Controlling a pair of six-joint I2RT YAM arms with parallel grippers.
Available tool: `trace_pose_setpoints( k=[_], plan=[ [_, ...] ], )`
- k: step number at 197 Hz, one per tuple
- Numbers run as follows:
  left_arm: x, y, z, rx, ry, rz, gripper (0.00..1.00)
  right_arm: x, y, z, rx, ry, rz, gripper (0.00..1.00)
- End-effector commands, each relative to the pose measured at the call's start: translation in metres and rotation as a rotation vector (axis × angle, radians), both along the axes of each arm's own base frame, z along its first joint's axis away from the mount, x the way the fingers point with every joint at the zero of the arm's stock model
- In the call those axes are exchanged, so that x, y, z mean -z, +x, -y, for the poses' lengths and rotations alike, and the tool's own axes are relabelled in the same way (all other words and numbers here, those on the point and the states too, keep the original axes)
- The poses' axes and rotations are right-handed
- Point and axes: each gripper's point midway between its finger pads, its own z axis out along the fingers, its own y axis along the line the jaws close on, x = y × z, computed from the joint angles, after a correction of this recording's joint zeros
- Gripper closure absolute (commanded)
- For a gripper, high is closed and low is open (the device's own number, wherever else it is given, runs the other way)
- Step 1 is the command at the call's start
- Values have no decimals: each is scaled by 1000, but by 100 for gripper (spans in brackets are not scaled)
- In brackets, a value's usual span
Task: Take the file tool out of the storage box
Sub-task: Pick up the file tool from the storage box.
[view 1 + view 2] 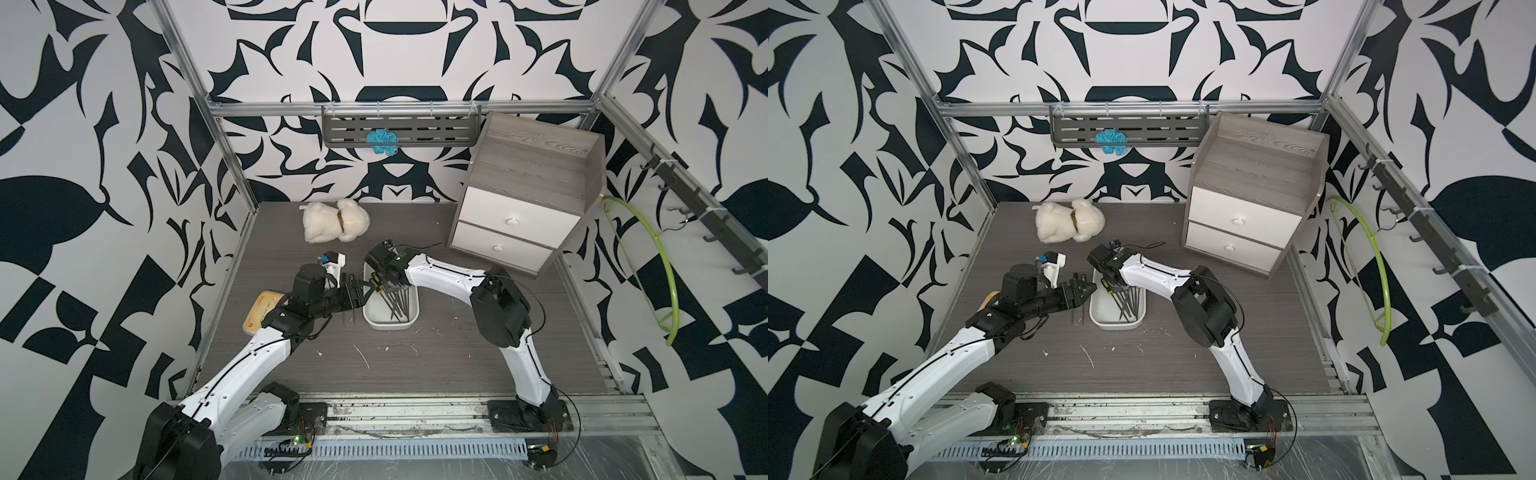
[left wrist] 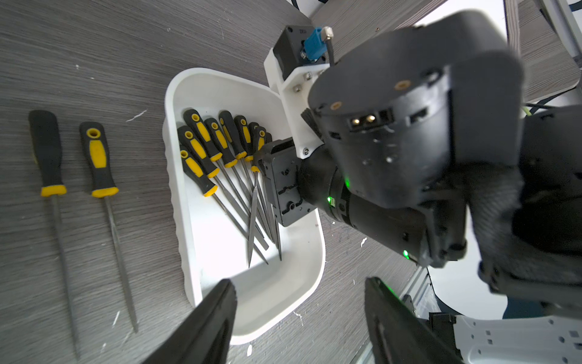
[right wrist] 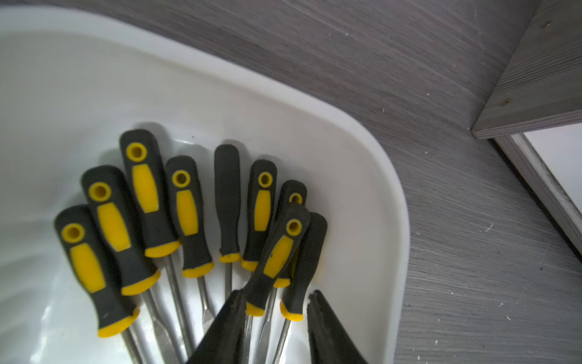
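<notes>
At mid-frame in both top views, on the grey table (image 1: 436,353): the storage box (image 1: 388,327), long side running up and down the picture. Holds a fan of yellow-and-black files (image 1: 395,307), handles bunched at the upper end, steel tips splayed toward the lower end. Long axis of each roughly up-down the frame, in line with the box.

Reaching in from the right of frame, the right gripper (image 1: 386,289), down over the handle end and plainly the nearer of the two. At lower centre of the right wrist view, part-spread, with fingers (image 3: 220,334) standing either side of the topmost file (image 3: 280,252) and its dark neighbour (image 3: 310,252), about level with the yellow collars. Not seen pressing on either. By the look of it, calls for closing across the top one alone, then lifting straight up.

Beside the box's left rim in the top views, the left gripper (image 1: 361,292): spread wide, empty, hanging over the tip end in its own wrist view.

Masked in the top views by the right wrist: which handles fall between the fingers. Absent from the right wrist view, plain at far left of the left wrist view: two more files (image 2: 100,189) side by side on the table, outside the box.
</notes>
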Motion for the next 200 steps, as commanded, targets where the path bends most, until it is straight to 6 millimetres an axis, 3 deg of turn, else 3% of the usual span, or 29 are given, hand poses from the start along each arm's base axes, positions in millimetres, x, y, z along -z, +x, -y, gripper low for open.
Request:
trace_pose_setpoints(
  k=[1, 68, 113, 154, 200],
  plan=[
    [-2, -1, -1, 2, -12, 13, 30, -15, 10, -2, 27, 35, 30, 62],
    [-3, 0, -2, -6, -9, 20, 30, 4, 14, -16, 5, 93, -8, 64],
    [-3, 1, -3, -11, -3, 25, 30, 15, 18, -18, 3, 124, -38, 73],
    [-3, 2, -3, -12, 0, 23, 30, 7, 20, -19, 2, 140, -8, 88],
    [-2, 2, -2, -9, 0, 19, 30, -19, 18, -27, -17, 202, 39, 90]
  ],
)
